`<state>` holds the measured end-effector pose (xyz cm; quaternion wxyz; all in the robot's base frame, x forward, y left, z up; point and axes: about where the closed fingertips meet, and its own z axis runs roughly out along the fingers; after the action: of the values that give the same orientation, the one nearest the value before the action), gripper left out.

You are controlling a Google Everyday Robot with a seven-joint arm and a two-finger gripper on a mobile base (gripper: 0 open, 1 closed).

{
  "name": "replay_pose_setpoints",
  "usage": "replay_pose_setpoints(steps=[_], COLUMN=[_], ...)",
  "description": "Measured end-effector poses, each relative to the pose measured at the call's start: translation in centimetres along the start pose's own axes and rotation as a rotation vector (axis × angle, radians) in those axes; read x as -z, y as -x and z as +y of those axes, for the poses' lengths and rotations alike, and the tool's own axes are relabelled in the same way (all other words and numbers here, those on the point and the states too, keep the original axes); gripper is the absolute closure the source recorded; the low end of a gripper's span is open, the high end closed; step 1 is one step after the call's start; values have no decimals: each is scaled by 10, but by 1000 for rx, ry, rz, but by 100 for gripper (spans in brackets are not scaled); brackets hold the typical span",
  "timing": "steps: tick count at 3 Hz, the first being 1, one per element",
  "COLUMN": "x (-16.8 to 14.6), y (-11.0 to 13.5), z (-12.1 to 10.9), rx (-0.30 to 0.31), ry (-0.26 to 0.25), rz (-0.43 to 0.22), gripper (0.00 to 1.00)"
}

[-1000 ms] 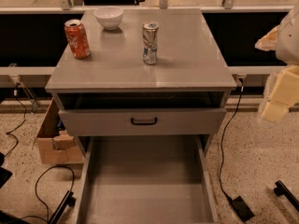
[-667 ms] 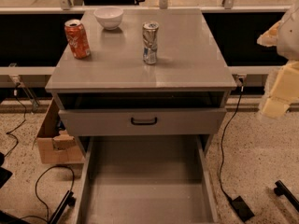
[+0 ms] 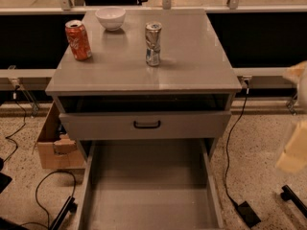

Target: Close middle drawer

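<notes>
Middle drawer pulled far out; hand at right edge, grip unclear; red cola can above

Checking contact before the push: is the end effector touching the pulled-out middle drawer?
Apart. The camera view shows the end effector at the right edge, with speckled floor and a black cable between it and the middle drawer.
</notes>
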<state>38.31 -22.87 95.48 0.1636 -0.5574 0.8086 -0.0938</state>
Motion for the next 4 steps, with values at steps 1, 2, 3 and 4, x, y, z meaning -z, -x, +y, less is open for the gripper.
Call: replay_pose_setpoints(steps=[1, 2, 3, 4], x=[-13, -41, -92, -122], y=[-32, -57, -83, -98], z=[51, 104, 165, 204], rx=[-86, -179, -283, -311], ry=[-19, -4, 88, 168], rz=[9, -30, -72, -41], gripper=[0, 0, 0, 0])
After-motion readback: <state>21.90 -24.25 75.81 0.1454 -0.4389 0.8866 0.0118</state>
